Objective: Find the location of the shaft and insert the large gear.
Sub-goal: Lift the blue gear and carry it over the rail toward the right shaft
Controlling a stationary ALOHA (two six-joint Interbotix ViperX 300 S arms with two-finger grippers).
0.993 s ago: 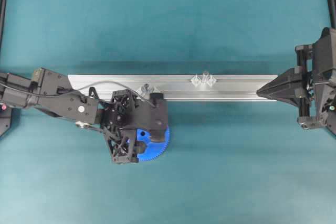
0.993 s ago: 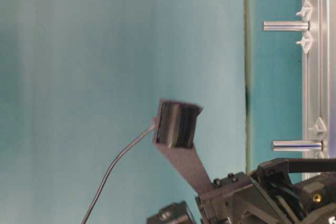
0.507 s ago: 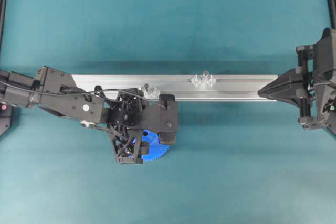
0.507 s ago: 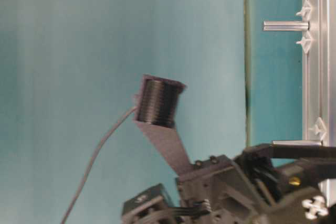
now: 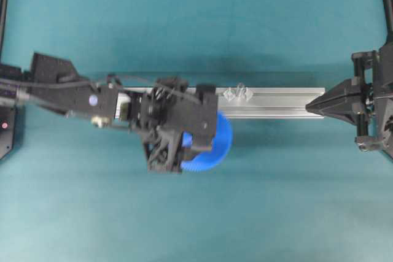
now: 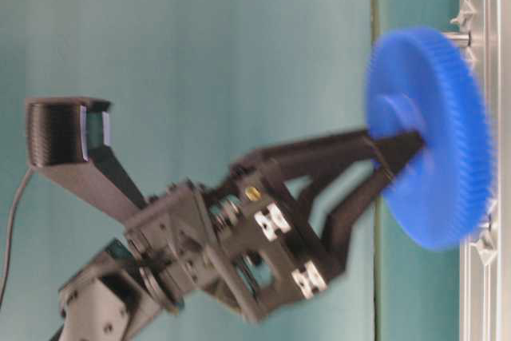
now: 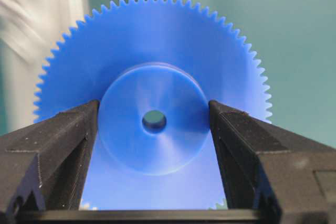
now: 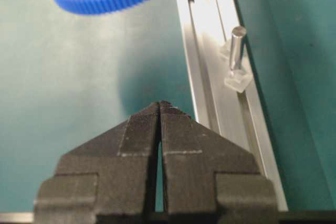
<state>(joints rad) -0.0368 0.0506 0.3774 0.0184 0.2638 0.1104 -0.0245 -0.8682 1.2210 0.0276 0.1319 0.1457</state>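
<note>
From my left wrist camera, nearest first: the left claw (image 7: 154,129) has its 2 fingers (image 7: 58,145) clamped on opposite sides of the raised hub of the large gear (image 7: 152,72), leaving the centre hole unobstructed. I judge that grip is deliberate, since the hole has to stay free to slide over a pin. In the table-level view the gear (image 6: 427,137) hangs clear of the teal surface (image 5: 196,29), its face turned toward the aluminium rail (image 6: 483,293), so the bore looks roughly parallel to the pins.

Further out, the overhead view puts the gear (image 5: 215,145) at the rail's near edge, just short of the shaft (image 5: 239,92) with its 2 clear diamond mounts. A 2nd pin would sit under my left arm; I cannot see it overhead. Which pin the bore is lined up with I cannot tell.

Farthest, the right claw (image 8: 159,109) has its fingers pressed together on nothing, parked off the rail's end (image 8: 262,182), presumably to stay out of the way while watching the shaft (image 8: 236,45).
</note>
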